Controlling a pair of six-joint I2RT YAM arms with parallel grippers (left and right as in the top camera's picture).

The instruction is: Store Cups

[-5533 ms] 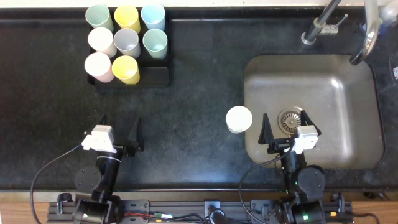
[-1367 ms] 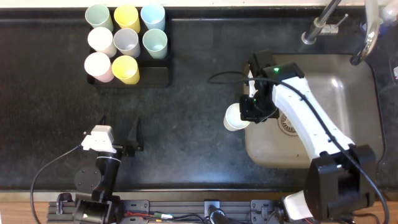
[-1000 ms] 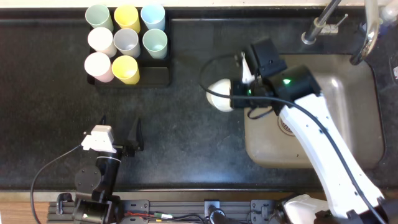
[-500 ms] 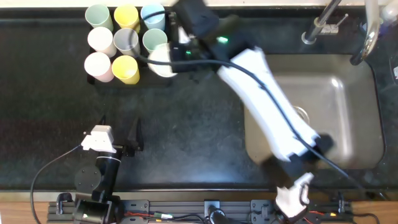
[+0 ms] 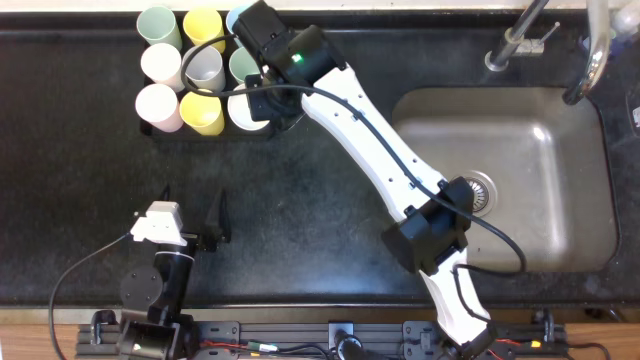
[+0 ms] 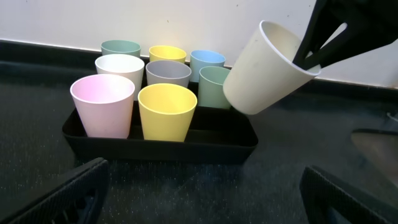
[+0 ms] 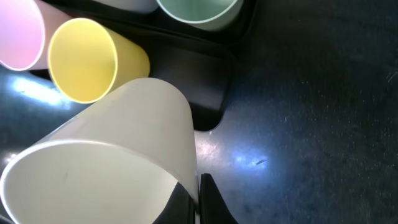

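Left wrist view: we note the white cup (image 6: 270, 68) tilted in the air by the free corner of the black tray (image 6: 186, 149), near the yellow cup (image 6: 166, 112). The right gripper (image 6: 309, 56) is clamped on its rim. Top view adds the left gripper (image 5: 193, 207), fingers spread, above the counter (image 5: 300, 220), well apart from the tray.

a: anyone spot any print, numbers or labels in these?

b: nope, nothing readable. the cups (image 6: 166, 112) are plain colour on every side that shows, the white cup (image 6: 267, 74) is blank inside and out, and the tray (image 6: 186, 146) has a bare black wall. if there's fine print on the right arm (image 5: 380, 150) casing, it's too small to tell from above.
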